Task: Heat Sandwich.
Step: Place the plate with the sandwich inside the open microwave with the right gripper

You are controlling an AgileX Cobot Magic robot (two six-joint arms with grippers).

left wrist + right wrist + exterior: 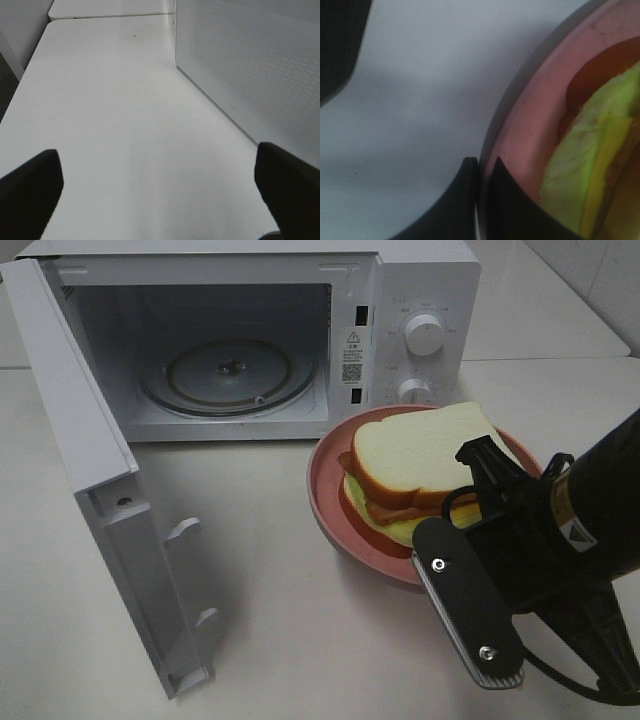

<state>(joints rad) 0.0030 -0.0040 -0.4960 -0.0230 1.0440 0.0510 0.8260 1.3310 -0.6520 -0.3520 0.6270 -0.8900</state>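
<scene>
Nearby, the microwave door point(118, 525) juts open beside the plate point(326, 486) holding the sandwich point(430, 450).

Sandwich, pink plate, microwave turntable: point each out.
sandwich point(430, 452): exterior high view, top bread slice.
pink plate point(324, 495): exterior high view, left rim.
microwave turntable point(195, 375): exterior high view, glass left of hub.

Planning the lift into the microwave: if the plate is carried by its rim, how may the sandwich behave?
The sandwich is stacked layers, so it may shift if the plate tilts. The right gripper pinches one rim spot, so tilting seems likely.
</scene>
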